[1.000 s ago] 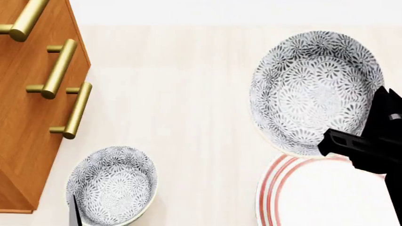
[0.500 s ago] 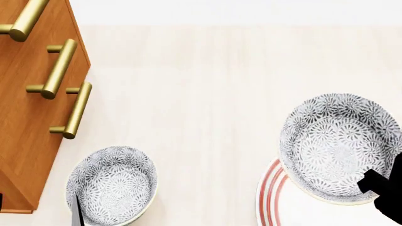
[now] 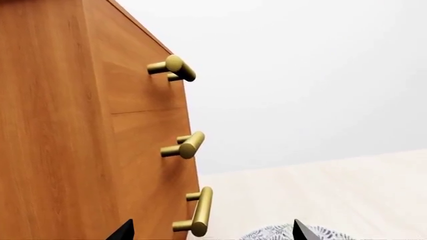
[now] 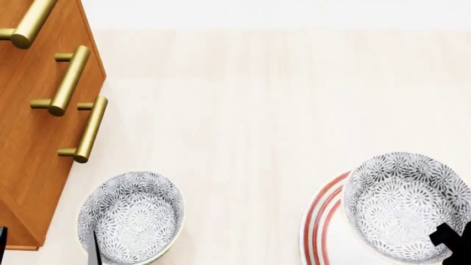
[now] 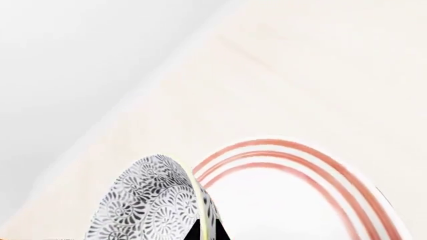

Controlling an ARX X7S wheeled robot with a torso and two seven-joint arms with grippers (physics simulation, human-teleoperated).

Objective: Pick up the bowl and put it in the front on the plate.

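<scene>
white bowl (image 4: 406, 205) with dense grey-blue floral pattern, held at its near-right rim by right gripper (image 4: 450, 240), fingers closed on the rim, over the red-ringed plate (image 4: 324, 221) at near right. second, look-alike bowl (image 4: 131, 216) near left, beside the wooden cabinet (image 4: 30, 143). bare bench (image 4: 235, 121) between and beyond. left gripper (image 3: 210, 235): only finger tips visible, spread apart, holding nothing.
</scene>
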